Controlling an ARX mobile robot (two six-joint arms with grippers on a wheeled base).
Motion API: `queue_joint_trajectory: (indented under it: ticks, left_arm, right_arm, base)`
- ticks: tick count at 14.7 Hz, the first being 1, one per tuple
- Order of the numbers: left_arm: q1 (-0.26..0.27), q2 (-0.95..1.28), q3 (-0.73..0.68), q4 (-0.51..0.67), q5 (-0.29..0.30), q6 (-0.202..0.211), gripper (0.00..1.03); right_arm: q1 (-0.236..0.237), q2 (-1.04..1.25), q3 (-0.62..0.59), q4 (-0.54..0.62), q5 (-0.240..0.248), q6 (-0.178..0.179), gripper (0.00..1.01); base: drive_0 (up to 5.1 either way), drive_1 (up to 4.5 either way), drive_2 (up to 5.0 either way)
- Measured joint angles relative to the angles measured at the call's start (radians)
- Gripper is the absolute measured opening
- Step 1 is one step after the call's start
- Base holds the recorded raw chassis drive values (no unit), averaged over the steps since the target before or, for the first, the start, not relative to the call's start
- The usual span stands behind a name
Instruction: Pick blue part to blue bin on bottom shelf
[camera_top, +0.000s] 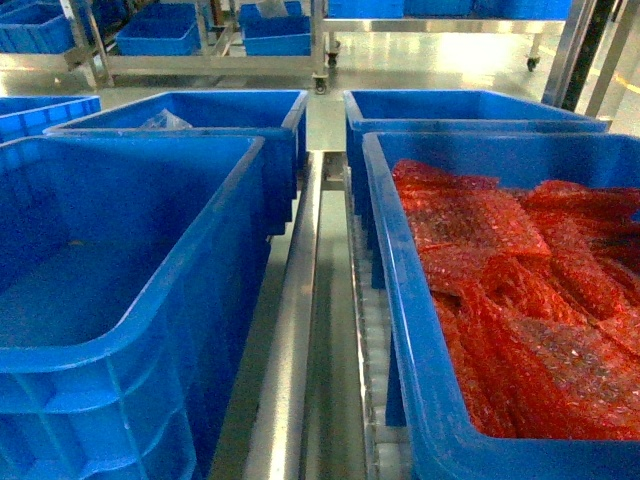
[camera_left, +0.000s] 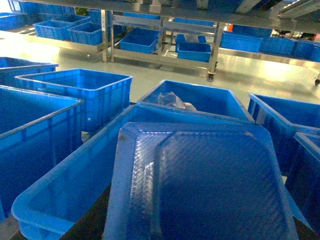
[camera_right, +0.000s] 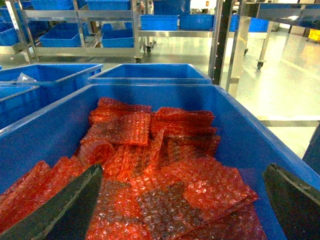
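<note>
Blue translucent part (camera_left: 200, 185) fills the left wrist view, close under the lens, above the near blue bin (camera_left: 60, 200). Long axis seems to run away from the camera towards the far crates, broad face up. Left pincer most likely grips it. Right pincer (camera_right: 180, 210) gapes wide over red bubble wrap (camera_right: 150, 165). Judged step: placing. Next: lower level, clear of the rim.

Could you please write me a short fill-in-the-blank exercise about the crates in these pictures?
1. The right crate holds ____ bubble wrap.
2. The near left crate is coloured ____.
3. The right gripper's jaws are ____ above the bubble wrap.

Missing words: red; blue; open
</note>
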Motion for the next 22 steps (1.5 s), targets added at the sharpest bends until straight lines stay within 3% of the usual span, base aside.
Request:
queue_joint_trajectory:
  ticks: [22]
  left_arm:
    - [0.0,0.0,0.0,0.0,0.0,0.0,0.43]
  right_arm:
    - [0.0,0.0,0.0,0.0,0.0,0.0,0.98]
  base:
    - [0.0,0.0,0.0]
